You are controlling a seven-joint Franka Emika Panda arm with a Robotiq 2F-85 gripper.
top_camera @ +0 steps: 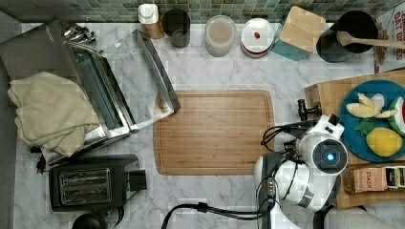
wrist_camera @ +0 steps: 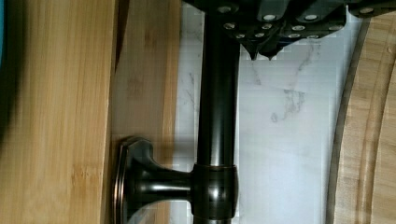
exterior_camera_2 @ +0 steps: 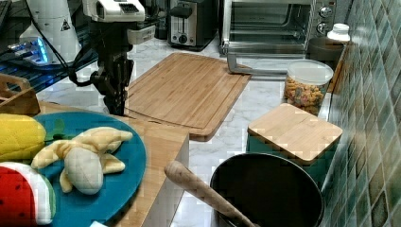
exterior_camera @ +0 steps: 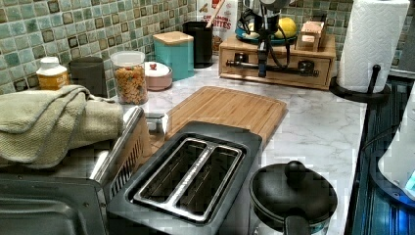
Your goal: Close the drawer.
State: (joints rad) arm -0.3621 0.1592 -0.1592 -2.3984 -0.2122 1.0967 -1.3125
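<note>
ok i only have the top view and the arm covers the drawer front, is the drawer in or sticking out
Observer: In the left view the drawer looks pushed in. None of its tray floor shows.
Operator: where's the hand relative to the handle
Observer: In the wrist view the hand sits on the cutting board side of the black bar handle, beside the bar and not around it.
Operator: open or shut
Observer: Shut. In the wrist view the fingertips meet.
</note>
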